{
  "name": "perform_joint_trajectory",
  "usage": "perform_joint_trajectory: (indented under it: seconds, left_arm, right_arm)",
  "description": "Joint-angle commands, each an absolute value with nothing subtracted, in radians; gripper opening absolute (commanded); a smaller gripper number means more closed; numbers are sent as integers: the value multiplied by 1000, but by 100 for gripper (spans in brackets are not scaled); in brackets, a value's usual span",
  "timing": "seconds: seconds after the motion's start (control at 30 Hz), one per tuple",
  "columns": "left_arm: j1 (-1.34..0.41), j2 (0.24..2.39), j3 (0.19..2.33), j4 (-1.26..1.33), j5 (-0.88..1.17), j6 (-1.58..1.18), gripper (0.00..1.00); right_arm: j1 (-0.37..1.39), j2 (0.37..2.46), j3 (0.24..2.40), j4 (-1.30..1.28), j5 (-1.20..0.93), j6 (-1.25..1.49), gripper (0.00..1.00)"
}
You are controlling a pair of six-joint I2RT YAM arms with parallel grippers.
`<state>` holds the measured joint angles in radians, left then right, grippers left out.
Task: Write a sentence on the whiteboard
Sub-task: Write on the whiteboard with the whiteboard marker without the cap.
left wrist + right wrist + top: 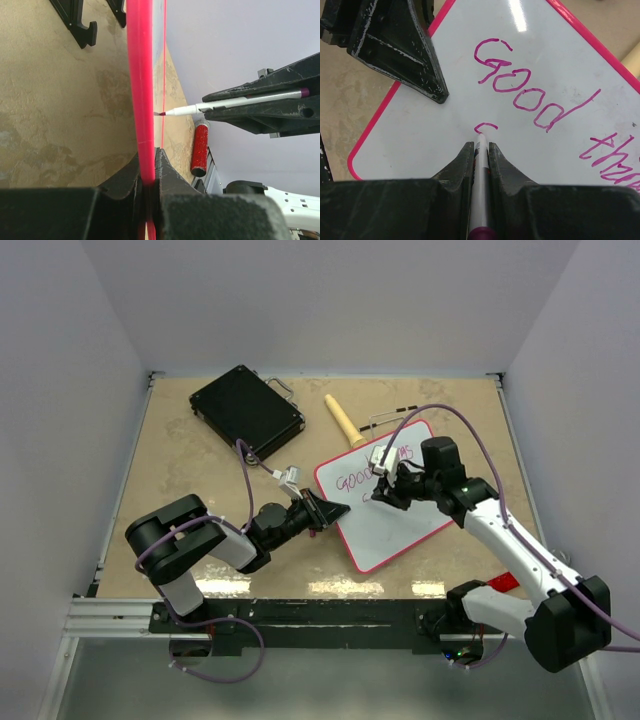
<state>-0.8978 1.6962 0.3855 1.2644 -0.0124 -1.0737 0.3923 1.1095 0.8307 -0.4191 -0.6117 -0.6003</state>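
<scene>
The whiteboard (390, 525) lies tilted at the table's middle, white with a pink rim (140, 75). My left gripper (325, 512) is shut on its left edge, with the rim pinched between the jaws (150, 156). My right gripper (385, 485) is shut on a white marker (481, 165) with a purple end. The marker tip touches the board (420, 130). The sentence (520, 85) reads "Good th…" in pink on the first line. A short curved stroke (486, 128) starts a second line at the tip. From the left wrist view the marker (220, 105) meets the board's face.
A black hard case (247, 410) lies at the back left. A tan cylinder (342, 420) lies behind the board. A red glittery tube (200, 147) rests near the right arm's base. White walls close in the table on three sides.
</scene>
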Motion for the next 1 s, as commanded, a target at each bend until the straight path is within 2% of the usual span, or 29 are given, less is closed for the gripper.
perform_joint_trajectory:
  seconds: [0.0, 0.2, 0.97]
  left_arm:
    - [-900, 1684, 403, 1516, -14, -1005, 0]
    - [-900, 1690, 403, 1520, -11, -1005, 0]
    - [-900, 1710, 405, 1549, 17, -1008, 0]
  right_arm:
    - [384, 1086, 853, -405, -546, -575, 0]
    - [347, 1046, 865, -413, -633, -577, 0]
    - [342, 1137, 885, -364, -646, -546, 0]
